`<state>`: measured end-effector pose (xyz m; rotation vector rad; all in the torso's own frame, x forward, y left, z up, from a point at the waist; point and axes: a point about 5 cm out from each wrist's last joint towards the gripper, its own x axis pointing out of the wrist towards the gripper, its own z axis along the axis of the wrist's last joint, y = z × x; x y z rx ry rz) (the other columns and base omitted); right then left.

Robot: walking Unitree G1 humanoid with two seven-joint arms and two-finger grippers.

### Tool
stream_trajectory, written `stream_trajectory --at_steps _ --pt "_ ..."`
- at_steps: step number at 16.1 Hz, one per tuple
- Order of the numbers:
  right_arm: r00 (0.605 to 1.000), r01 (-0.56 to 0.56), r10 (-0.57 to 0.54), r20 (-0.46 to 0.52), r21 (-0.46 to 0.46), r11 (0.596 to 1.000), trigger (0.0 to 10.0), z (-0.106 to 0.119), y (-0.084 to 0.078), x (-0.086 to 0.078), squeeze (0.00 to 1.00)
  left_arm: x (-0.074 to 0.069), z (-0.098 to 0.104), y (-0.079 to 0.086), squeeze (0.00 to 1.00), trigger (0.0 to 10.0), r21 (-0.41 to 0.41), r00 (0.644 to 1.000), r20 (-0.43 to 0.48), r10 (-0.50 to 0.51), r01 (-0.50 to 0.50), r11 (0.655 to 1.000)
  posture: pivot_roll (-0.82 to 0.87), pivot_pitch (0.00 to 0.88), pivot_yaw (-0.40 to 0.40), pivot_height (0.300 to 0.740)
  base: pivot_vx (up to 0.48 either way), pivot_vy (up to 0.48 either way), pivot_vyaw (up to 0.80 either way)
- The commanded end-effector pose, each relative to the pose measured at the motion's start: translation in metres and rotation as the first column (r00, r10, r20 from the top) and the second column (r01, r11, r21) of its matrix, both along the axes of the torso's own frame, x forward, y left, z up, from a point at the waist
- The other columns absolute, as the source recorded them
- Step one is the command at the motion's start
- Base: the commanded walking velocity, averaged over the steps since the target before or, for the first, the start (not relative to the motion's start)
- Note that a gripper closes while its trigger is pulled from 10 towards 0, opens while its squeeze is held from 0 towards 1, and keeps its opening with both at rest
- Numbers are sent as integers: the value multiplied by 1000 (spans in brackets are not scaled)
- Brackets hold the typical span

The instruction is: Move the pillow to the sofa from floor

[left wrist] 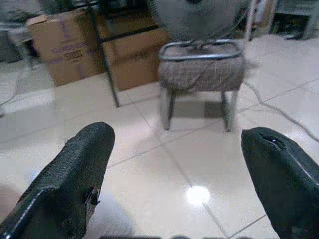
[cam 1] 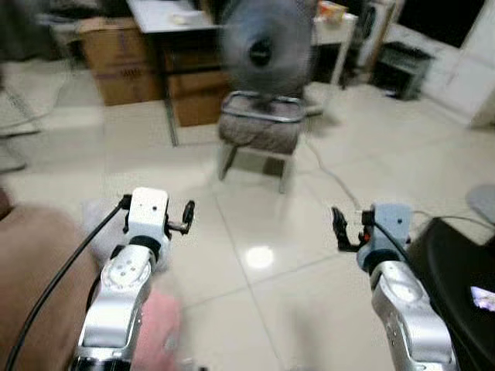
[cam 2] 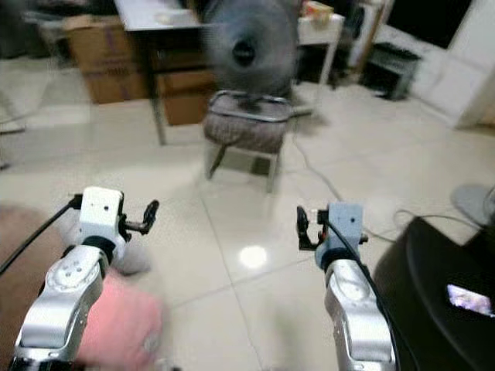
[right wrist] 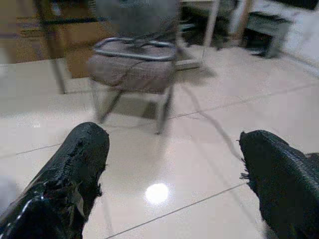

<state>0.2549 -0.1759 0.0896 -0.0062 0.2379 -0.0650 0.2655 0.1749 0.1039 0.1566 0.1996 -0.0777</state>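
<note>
A blurred pink pillow (cam 1: 161, 328) lies low at the left, partly hidden under my left arm. A pale fluffy thing (cam 2: 130, 256) lies on the tiles just beyond it. My left gripper (cam 1: 186, 217) is held out above the floor past the pillow, open and holding nothing. In the left wrist view its black fingers (left wrist: 75, 179) stand wide apart over bare tile. My right gripper (cam 1: 340, 229) hangs level with it on the right, also open and not holding anything, its fingers (right wrist: 65, 179) spread over the glossy floor.
A brown upholstered surface (cam 1: 31, 286) fills the lower left. A padded stool (cam 1: 261, 127) carrying a fan (cam 1: 267, 45) stands straight ahead, with a cable (cam 1: 332, 178) trailing across the tiles. Cardboard boxes (cam 1: 116, 58) sit under a table behind. A black object (cam 1: 456, 286) is close at the right.
</note>
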Motion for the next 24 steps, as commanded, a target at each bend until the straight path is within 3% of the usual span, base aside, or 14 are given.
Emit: stream_trajectory --at_steps 1,11,18,24 --pt "1000 2 -2 -8 -7 1000 10000 -1 -2 -2 0 0 1 -1 0 10000 0 1000 4 0 0 1000 -48 0 -3 740 -281 0 0" --pt "1000 -16 17 4 -34 999 10000 1 1 -3 0 -3 1 3 0 10000 6 1000 15 20 -21 1000 -44 0 -5 740 -283 0 0" --pt "1000 -27 27 2 -31 999 10000 -4 6 -4 0 -5 11 8 0 10000 41 997 72 8 -11 999 -7 0 -2 740 0 0 0" --pt "998 -39 41 36 -51 998 10000 -2 8 -3 0 -6 13 6 0 10000 46 996 91 2 -7 999 -2 0 -2 740 0 304 0"
